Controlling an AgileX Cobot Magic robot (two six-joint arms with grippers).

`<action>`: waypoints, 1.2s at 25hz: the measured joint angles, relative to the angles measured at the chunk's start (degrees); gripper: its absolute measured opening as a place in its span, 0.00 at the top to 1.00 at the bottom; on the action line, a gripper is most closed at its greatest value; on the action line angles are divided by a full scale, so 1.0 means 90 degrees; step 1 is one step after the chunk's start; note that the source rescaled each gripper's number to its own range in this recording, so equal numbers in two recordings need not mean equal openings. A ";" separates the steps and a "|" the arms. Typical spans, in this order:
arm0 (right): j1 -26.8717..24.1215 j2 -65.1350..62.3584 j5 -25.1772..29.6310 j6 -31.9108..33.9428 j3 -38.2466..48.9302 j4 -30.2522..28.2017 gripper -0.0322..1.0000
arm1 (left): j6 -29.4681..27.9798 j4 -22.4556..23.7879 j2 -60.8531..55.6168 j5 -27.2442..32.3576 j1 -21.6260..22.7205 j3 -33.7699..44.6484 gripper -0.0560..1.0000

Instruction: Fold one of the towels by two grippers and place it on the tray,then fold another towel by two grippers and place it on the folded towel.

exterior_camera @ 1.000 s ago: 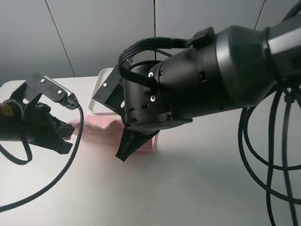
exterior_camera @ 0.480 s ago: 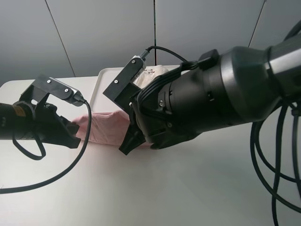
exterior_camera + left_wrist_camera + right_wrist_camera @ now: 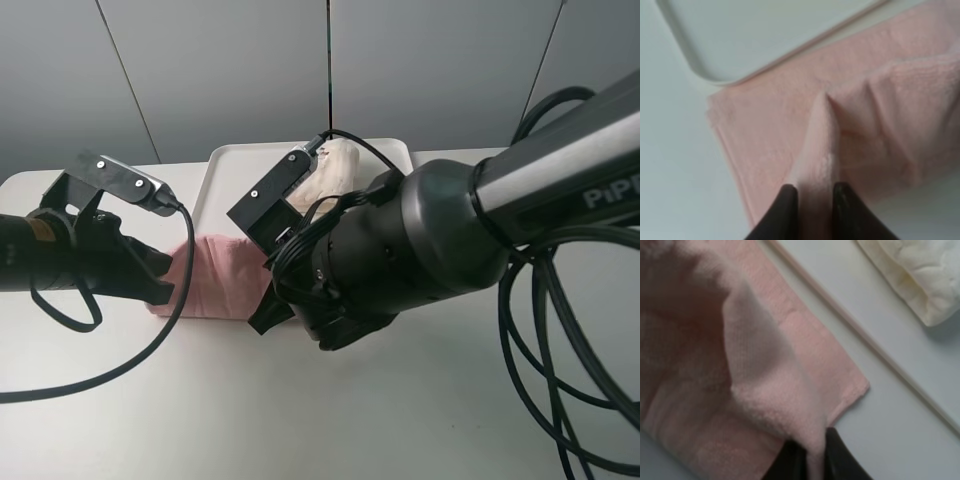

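The pink towel (image 3: 215, 275) lies folded on the table just in front of the white tray (image 3: 225, 165). The cream towel (image 3: 335, 165) rests folded on the tray. My left gripper (image 3: 160, 290) is at the pink towel's left end. In the left wrist view the left gripper (image 3: 815, 197) pinches a raised ridge of the pink towel (image 3: 765, 130) beside the tray (image 3: 765, 30). My right gripper (image 3: 812, 452) is shut on a fold of the pink towel (image 3: 755, 355), near the tray rim (image 3: 865, 337) and the cream towel (image 3: 920, 275). The right arm hides the pink towel's right end in the exterior view.
The bulky right arm (image 3: 420, 250) and its black cables (image 3: 540, 330) hang over the middle and right of the white table (image 3: 400, 430). A cable from the left arm (image 3: 60, 260) loops over the table's front left.
Both grippers have carried the pink towel toward the tray and lowered it, so it now lies flatter on the table. The right arm has dropped lower and uncovered the cream towel.
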 joint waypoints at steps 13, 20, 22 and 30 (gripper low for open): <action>0.0000 0.0011 0.0406 0.0642 0.0000 -0.0515 0.20 | 0.0000 -0.0251 0.0504 -0.0297 0.0641 -0.0168 0.00; -0.0851 0.0011 -0.0003 -0.1107 -0.0406 0.2304 0.09 | 0.0000 -0.0950 0.0562 0.1583 0.1106 -0.1250 0.00; -0.1229 0.0011 -0.0027 -0.1934 -0.0559 0.3101 0.09 | -0.0005 -0.0981 0.0687 0.2118 0.1343 -0.1590 0.00; -0.1721 0.0011 0.0027 -0.4297 -0.1114 0.5348 0.04 | -0.0297 -0.0928 0.1573 0.3747 0.1720 -0.2688 0.00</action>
